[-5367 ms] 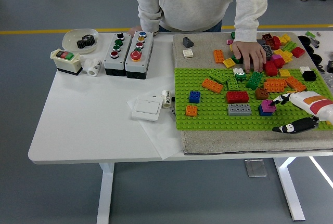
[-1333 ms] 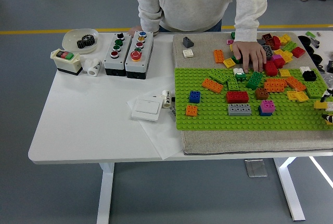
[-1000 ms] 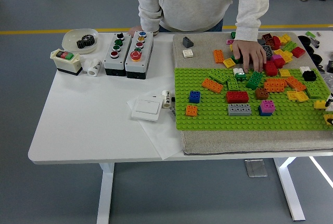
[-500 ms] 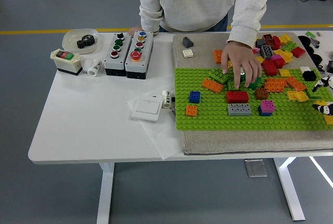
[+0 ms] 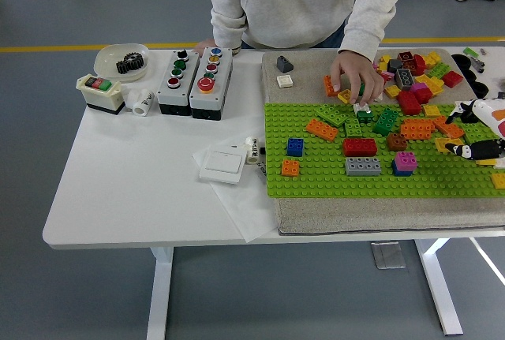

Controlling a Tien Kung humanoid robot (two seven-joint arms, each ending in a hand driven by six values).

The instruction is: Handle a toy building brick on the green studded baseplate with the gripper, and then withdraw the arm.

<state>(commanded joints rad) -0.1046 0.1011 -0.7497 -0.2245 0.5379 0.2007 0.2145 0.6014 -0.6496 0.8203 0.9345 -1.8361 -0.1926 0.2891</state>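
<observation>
The green studded baseplate (image 5: 316,182) lies on a beige mat and carries several bricks: a magenta one stacked on blue (image 5: 405,161), a grey one (image 5: 362,166), a red one (image 5: 360,147) and an orange one (image 5: 416,128). My right hand (image 5: 456,131) reaches in from the right edge over the plate's right end. Its black fingers (image 5: 465,108) are spread and nothing shows between them. A yellow brick (image 5: 439,145) lies just left of its lower finger. A person's hand (image 5: 349,72) hovers at the plate's far edge over green bricks (image 5: 364,115). My left arm is out of view.
A heap of loose bricks (image 5: 418,80) sits on the mat behind the plate. Left of the mat are a white wall switch (image 5: 223,166), two button boxes (image 5: 193,81), a red-green switch box (image 5: 100,92) and a bowl with a gear (image 5: 122,60). The person stands at the far side.
My right hand has come back in from the right edge, moving up and left over the plate's end. The person's hand drew back from mid-plate toward the far edge.
</observation>
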